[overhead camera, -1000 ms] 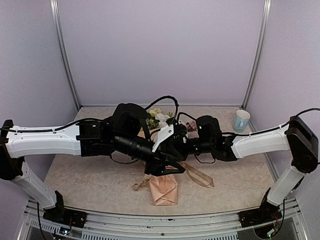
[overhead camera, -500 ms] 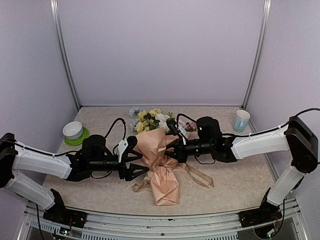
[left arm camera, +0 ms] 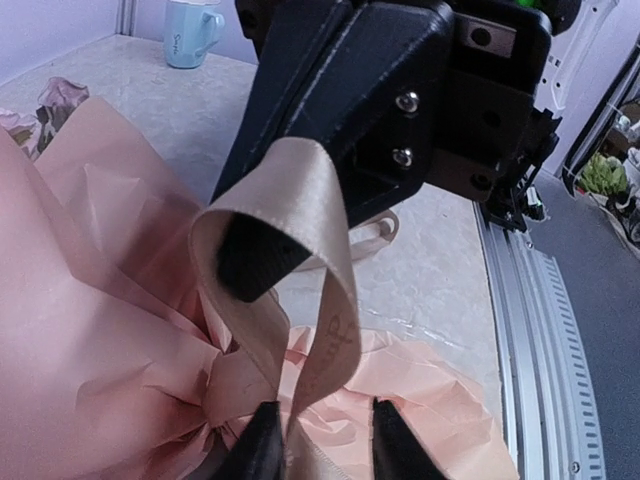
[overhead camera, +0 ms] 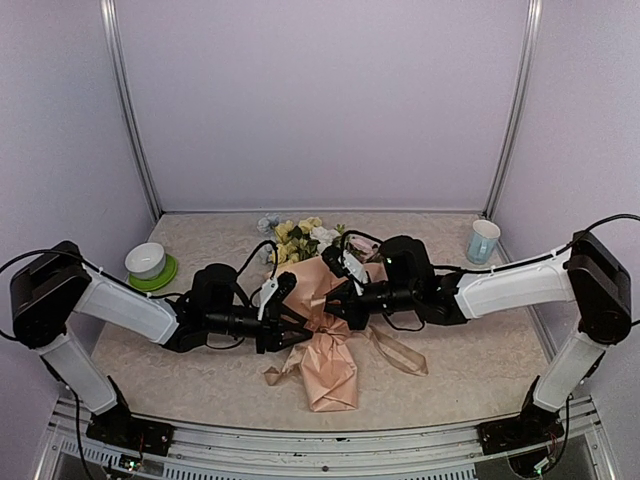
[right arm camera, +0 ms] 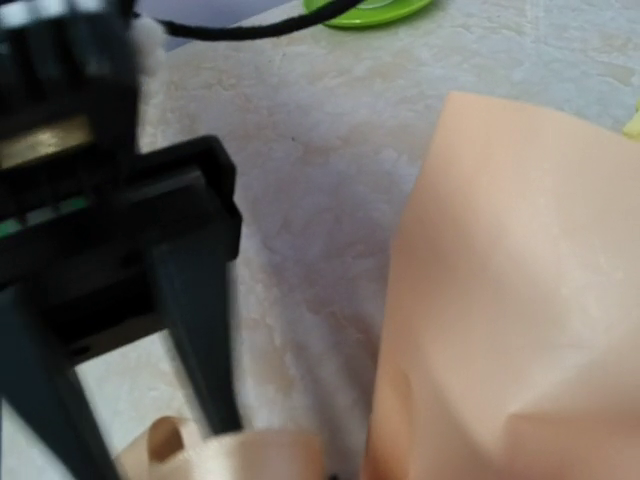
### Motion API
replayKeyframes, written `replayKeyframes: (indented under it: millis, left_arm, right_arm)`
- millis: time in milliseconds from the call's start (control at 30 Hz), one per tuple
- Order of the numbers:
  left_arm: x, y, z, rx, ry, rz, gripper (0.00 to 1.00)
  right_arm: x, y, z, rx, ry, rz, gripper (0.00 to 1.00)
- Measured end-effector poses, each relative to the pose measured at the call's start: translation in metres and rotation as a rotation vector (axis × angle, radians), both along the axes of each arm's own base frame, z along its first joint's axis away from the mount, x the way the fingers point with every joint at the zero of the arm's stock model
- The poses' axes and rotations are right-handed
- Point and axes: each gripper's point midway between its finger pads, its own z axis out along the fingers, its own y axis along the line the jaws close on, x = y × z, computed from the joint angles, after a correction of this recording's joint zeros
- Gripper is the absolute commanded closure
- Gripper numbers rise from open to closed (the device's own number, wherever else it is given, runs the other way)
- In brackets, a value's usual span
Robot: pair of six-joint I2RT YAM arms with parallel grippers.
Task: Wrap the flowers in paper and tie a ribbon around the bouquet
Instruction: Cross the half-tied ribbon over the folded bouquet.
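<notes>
the ribbon (left arm camera: 322, 195) loops over the tip of the right claw (left arm camera: 252, 265), which is pressed together. its tail runs between the spread fingers of the left claw (left arm camera: 320, 440).

Marbled table (overhead camera: 480, 340): bouquet (overhead camera: 332, 372), mug (overhead camera: 483, 241), perhaps saucered bowl (overhead camera: 147, 261).

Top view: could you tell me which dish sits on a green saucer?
The white bowl, far left; the pale blue mug at right stands on bare table.

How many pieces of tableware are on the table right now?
3: a white bowl on a green saucer at the left, and a pale blue mug at back right. Others may be hidden.
</notes>
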Motion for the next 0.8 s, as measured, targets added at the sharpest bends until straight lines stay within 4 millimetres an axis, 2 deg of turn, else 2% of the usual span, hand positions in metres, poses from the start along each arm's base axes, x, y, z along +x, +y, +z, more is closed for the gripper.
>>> replayKeyframes:
  millis: [33, 67, 467, 733, 767, 800]
  left_arm:
    - [0.000, -0.001, -0.001, 0.001, 0.010, -0.003, 0.95]
    - [0.000, -0.001, -0.002, 0.003, 0.016, -0.005, 1.00]
    - [-0.006, -0.001, -0.013, 0.018, 0.088, -0.022, 1.00]
    - [0.003, 0.006, -0.040, 0.117, 0.084, 0.031, 1.00]
    - [0.004, 0.005, -0.041, 0.121, 0.082, 0.030, 0.98]
    - [0.005, 0.004, -0.041, 0.125, 0.081, 0.027, 0.83]
  right_arm:
    - [0.000, 0.000, -0.001, -0.003, -0.004, 0.002, 1.00]
    - [0.000, 0.000, -0.001, -0.006, -0.007, 0.004, 1.00]
    - [0.003, -0.001, -0.003, -0.017, -0.022, -0.007, 1.00]
    - [-0.001, 0.000, -0.005, -0.028, -0.046, 0.012, 1.00]
    - [-0.002, 0.001, -0.004, -0.029, -0.055, 0.018, 1.00]
    - [-0.003, 0.002, -0.004, -0.027, -0.071, 0.026, 1.00]
